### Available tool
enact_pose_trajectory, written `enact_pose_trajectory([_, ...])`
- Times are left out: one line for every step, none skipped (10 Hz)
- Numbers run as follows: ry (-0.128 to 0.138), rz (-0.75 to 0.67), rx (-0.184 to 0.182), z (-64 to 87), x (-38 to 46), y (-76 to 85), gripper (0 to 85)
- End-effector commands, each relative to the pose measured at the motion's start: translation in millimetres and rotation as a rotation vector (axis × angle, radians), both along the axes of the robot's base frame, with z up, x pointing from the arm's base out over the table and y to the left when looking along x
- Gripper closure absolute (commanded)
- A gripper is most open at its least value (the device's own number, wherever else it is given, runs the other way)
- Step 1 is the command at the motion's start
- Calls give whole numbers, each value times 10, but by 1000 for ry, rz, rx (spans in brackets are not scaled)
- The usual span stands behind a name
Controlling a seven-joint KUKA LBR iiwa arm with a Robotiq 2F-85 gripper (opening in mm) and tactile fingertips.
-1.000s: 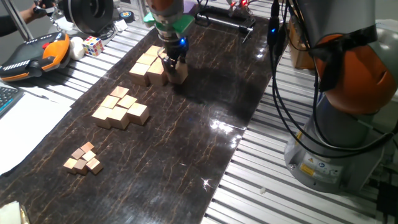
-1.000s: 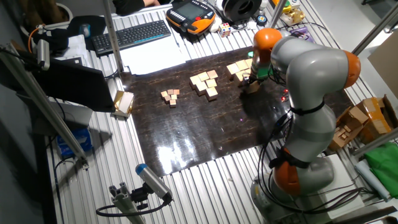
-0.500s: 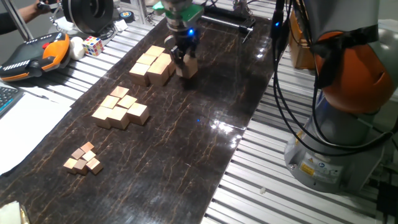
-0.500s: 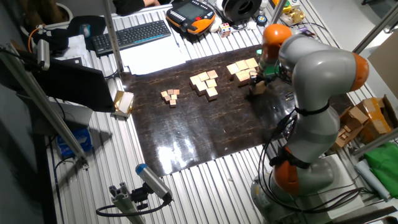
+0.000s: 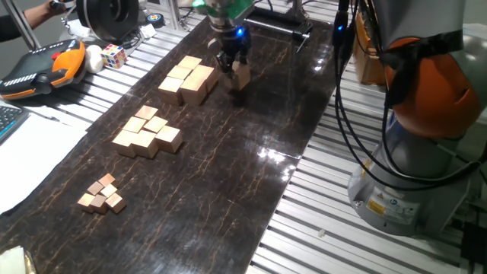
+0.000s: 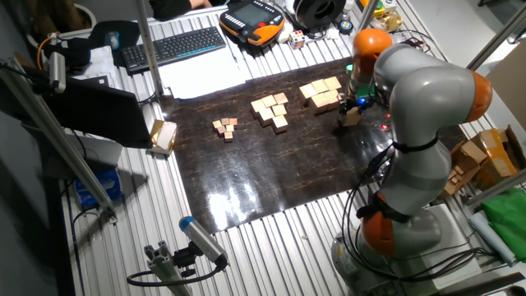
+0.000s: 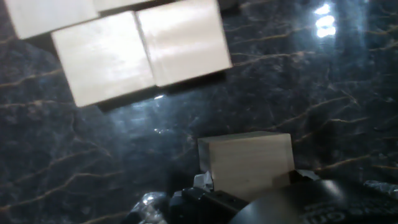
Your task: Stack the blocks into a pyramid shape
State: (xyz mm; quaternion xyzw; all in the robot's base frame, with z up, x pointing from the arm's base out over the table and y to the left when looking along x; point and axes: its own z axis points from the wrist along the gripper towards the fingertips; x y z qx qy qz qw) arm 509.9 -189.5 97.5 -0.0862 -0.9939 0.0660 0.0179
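The gripper (image 5: pixel 236 67) carries one large tan block (image 5: pixel 241 74), jaws closed on its sides, just beside the cluster of large blocks (image 5: pixel 185 79) on the dark marbled surface (image 5: pixel 228 167). Best to set it down flat and square — clear of the cluster — before releasing. No readable writing or labels anywhere.

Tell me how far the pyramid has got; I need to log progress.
Nothing is stacked yet. The gripper holds one large light-tan wooden cube beside the remaining group of large tan cubes, which lie flat in one layer on the dark marbled mat. Building the base, the upper rows and the top all remain.
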Motion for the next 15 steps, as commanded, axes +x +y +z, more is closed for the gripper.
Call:
enact_pose_trajectory([-5,-12,-2,-7,-13,-10,440])
enact_pose_trajectory([-15,-29,-11,-28,-14,-10,440])
enact_pose_trajectory([-27,-36,-29,-65,-11,-9,437])
enact_pose_trajectory([-26,-38,-31,-100,-7,-5,427])
enact_pose_trajectory([-22,-42,-36,-131,-2,-2,403])
enact_pose_trajectory([-21,-50,-41,-144,-5,-3,383])
enact_pose_trajectory([-20,-51,-52,-149,-5,-9,357])
enact_pose_trajectory([-19,-59,-54,-160,-2,-6,330])
enact_pose_trajectory([-19,-70,-49,-189,2,-1,297])
enact_pose_trajectory([-19,-75,-50,-215,4,2,273])
enact_pose_trajectory([-19,-76,-48,-234,3,5,260])
enact_pose_trajectory([-19,-76,-48,-238,4,7,227])
enact_pose_trajectory([-20,-78,-48,-238,5,7,173])
enact_pose_trajectory([-19,-75,-50,-237,6,7,177])
enact_pose_trajectory([-15,-60,-49,-236,6,5,190])
